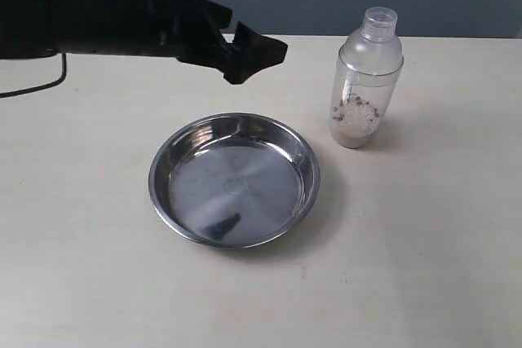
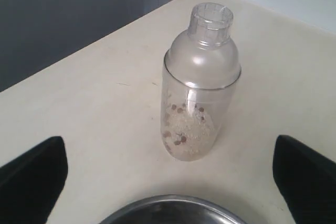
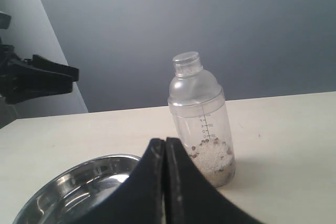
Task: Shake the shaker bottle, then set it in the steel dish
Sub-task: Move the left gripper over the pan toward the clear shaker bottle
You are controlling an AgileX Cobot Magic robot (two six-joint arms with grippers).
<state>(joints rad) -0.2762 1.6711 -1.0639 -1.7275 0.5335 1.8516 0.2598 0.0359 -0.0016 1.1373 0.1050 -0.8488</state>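
The shaker bottle stands upright on the table, to the right of and a little behind the steel dish, which holds nothing. Whitish grains with dark specks fill its bottom. My left gripper hovers open above the table behind the dish, left of the bottle and apart from it. In the left wrist view its fingers are spread wide, with the bottle ahead and the dish rim below. My right gripper is shut on nothing, held high over the table, out of the exterior view.
The cream table ends at a back edge just behind the bottle, with a grey wall beyond. The black left arm stretches in from the upper left, a cable hanging under it.
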